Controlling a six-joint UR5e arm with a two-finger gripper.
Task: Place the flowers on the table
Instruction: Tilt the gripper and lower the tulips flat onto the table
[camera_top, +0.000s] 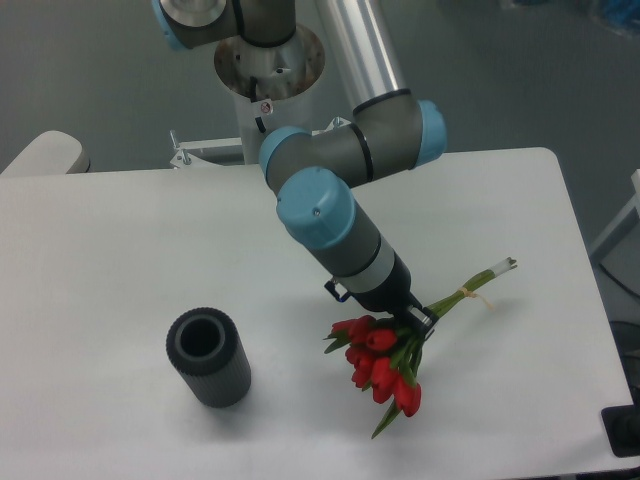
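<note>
While you have only the one fixed camera to go by, treat every contact here as a judgement. From that view, the bunch of red tulips with green leaves and long tied green stems (384, 368) hangs well above the right half of the large white flat tabletop with rounded corners (120, 250), blooms toward the near edge, cut stem ends pointing up and right toward the far side. The black two-finger gripper (415, 316) on the grey and blue arm (335, 225) sits right at the point where the stems meet the leaves. Its fingers are mostly hidden behind the wrist and foliage, so you cannot tell how wide they stand, but they have hold of the stems.

The risks, as I judge them:

- The bunch is not yet resting on the table, so releasing it now could let the heavy blooms swing down and roll the bunch toward the near edge.
- The fingers are closed on the stems, so if you lift away without opening, you drag the flowers back up.
- Pressing too low could crush soft stems or petals under the wrist.
- The tie near the stem ends looks thin; a fingertip could snag it on the way out.

The dark grey ribbed hollow cylinder (208, 357) stands well apart to the left, and is unlikely to interfere.
</note>
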